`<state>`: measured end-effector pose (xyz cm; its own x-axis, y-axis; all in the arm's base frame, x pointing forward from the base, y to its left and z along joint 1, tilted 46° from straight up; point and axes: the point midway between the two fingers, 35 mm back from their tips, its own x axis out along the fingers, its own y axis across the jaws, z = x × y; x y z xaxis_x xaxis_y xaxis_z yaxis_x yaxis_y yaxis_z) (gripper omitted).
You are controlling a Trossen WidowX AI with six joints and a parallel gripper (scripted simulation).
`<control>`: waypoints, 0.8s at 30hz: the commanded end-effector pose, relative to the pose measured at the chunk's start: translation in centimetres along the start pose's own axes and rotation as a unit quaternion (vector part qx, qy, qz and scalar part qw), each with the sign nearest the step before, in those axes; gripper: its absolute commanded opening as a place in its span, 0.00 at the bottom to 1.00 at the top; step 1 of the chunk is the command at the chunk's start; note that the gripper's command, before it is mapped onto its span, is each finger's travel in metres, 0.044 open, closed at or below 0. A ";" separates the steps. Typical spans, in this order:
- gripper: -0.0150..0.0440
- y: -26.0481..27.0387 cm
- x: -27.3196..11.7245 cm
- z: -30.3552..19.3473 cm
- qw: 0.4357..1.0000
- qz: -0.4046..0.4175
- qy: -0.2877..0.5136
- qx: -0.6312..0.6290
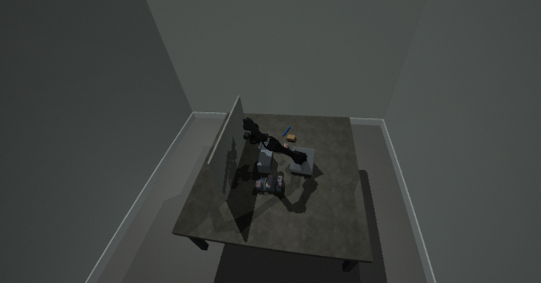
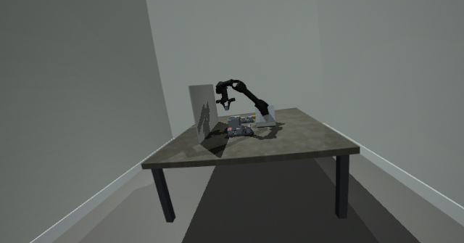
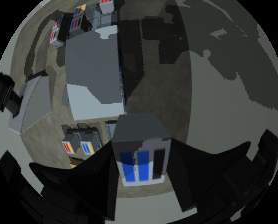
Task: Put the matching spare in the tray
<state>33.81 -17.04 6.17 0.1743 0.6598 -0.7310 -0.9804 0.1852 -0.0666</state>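
My gripper [image 2: 226, 106] [image 3: 138, 138] is shut on a grey block-shaped spare [image 3: 141, 129] with two blue stripes and one black stripe on its lit face. It is held well above the table, close to the upright panel. A large grey housing [image 1: 265, 161] [image 2: 234, 122] [image 3: 92, 62] stands on the table; a thin blue sliver shows along its far side in the wrist view, its code unreadable. Other striped units [image 3: 80, 23] [image 1: 268, 184] sit in the front group. Two more units [image 3: 87, 146] [image 3: 69, 145] stand near the held spare in the wrist view. I cannot make out the tray for certain.
An upright panel [image 1: 226, 148] [image 2: 203, 109] stands along the left side. The arm's base is at a pale grey square box [image 1: 308, 167] [image 2: 265, 124] [image 3: 35, 105]. A blue stick [image 1: 286, 131] and an orange block [image 1: 291, 138] lie at the back.
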 end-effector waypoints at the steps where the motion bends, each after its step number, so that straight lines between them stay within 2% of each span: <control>1: 0.25 0.2 0.0 -2.9 1.000 -0.001 0.001 -0.004; 16: 0.25 2.8 1.3 -12.4 1.000 -0.002 -0.012 -0.010; 24: 0.25 2.9 1.5 -12.8 1.000 -0.002 -0.013 -0.010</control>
<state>29.88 -24.60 -3.67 0.1778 0.6840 -0.7075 -0.9808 0.1816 -0.0708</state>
